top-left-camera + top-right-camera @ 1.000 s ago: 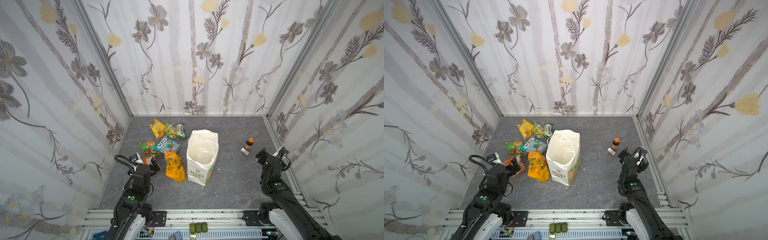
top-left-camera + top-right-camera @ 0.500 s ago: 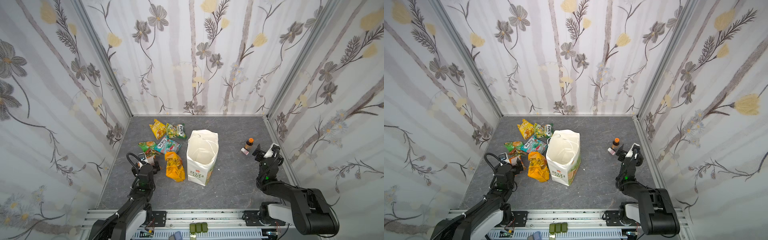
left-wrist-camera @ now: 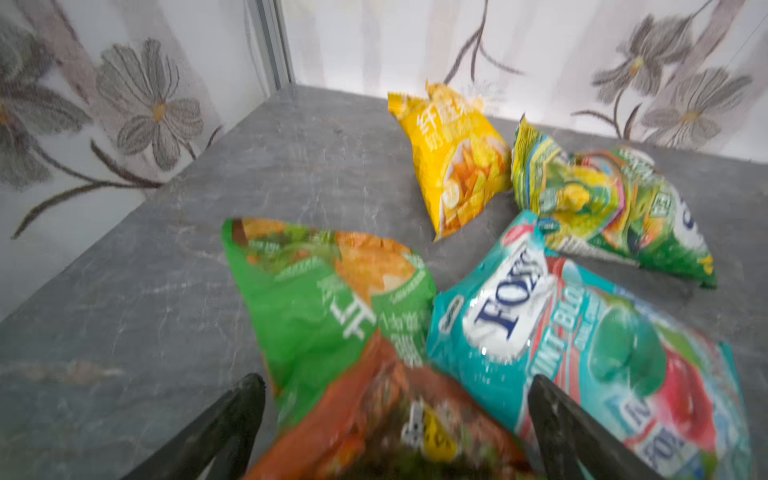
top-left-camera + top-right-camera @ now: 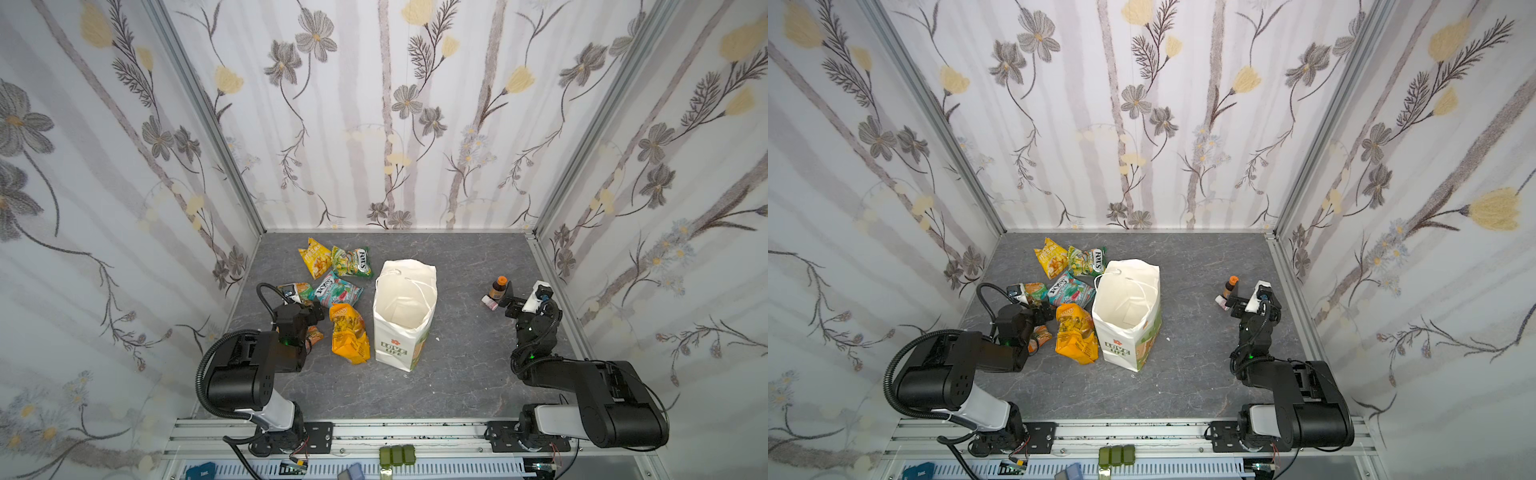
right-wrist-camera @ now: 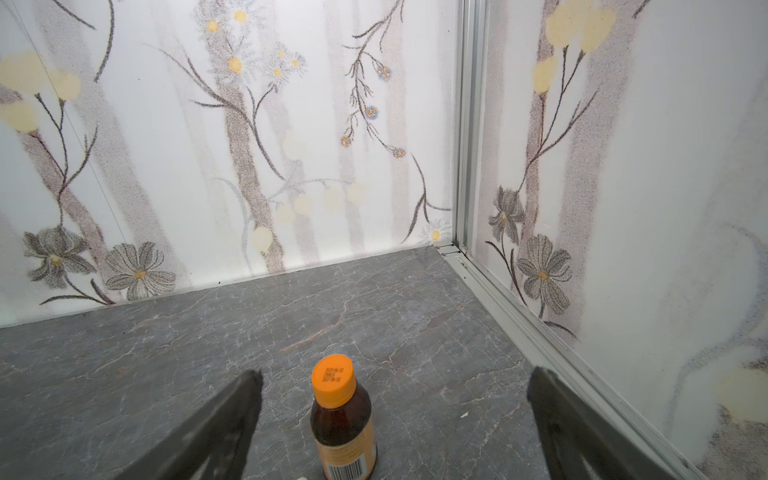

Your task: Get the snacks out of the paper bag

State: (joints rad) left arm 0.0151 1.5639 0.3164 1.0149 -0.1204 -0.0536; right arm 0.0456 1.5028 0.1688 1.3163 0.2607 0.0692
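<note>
The white paper bag (image 4: 405, 316) (image 4: 1127, 320) stands upright mid-table, mouth open, only white paper showing inside. Several snacks lie left of it: a yellow packet (image 4: 315, 256) (image 3: 457, 166), a green one (image 4: 352, 262) (image 3: 602, 208), a teal one (image 4: 337, 291) (image 3: 561, 332), a green-orange one (image 4: 297, 291) (image 3: 324, 291) and a large orange one (image 4: 348, 332). My left gripper (image 4: 311, 316) (image 3: 395, 395) is open, low over a small orange-red packet (image 3: 374, 428). My right gripper (image 4: 523, 294) (image 5: 395, 386) is open at the far right.
A small brown bottle (image 4: 498, 286) (image 5: 343, 419) with an orange cap stands below and ahead of the right gripper's fingers, untouched, with a small white-pink object (image 4: 489, 302) beside it. The flowered right wall and its metal rail (image 5: 519, 324) run close by.
The left gripper has come down low, and both grippers slid away from the front rail: the left toward the packets, the right toward the bottle. Bag and snacks have not moved.
</note>
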